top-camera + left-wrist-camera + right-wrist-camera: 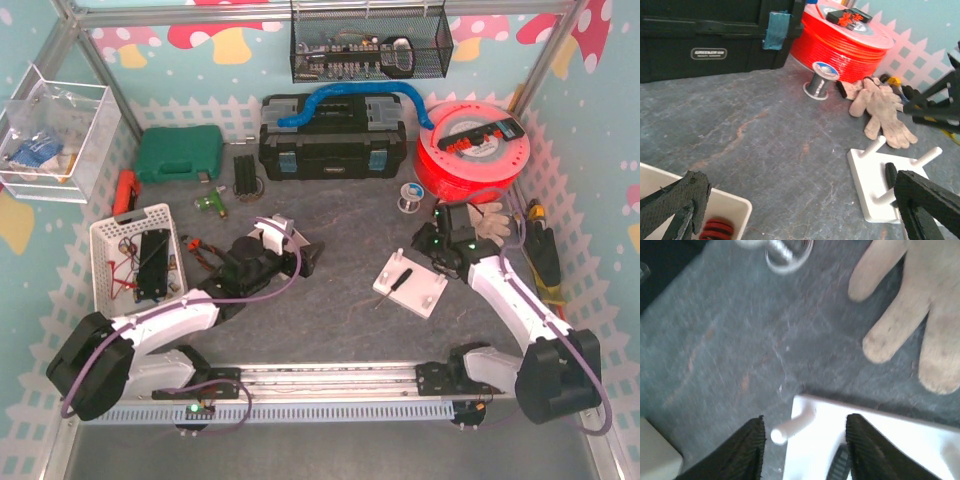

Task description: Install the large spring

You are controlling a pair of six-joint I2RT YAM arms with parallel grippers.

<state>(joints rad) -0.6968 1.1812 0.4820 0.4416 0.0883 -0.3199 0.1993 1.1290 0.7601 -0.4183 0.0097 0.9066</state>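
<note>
The white peg base (412, 285) lies on the grey table with a black screwdriver (396, 281) on it. In the left wrist view the base (875, 187) is at the lower right, with its upright pegs and the black screwdriver (890, 175). A red spring (715, 230) lies in a white tray (730, 202) at the lower left. My left gripper (308, 258) (800, 185) is open and empty, left of the base. My right gripper (437, 243) (805, 422) is open and empty, over the base's (880, 440) far corner, well above the white pegs (792, 425).
A beige glove (490, 217) (910, 315) and a solder spool (407, 199) (820, 82) lie behind the base. A red cable reel (470, 150), a black toolbox (330, 140), a green case (180, 152) and a white basket (110, 235) ring the table.
</note>
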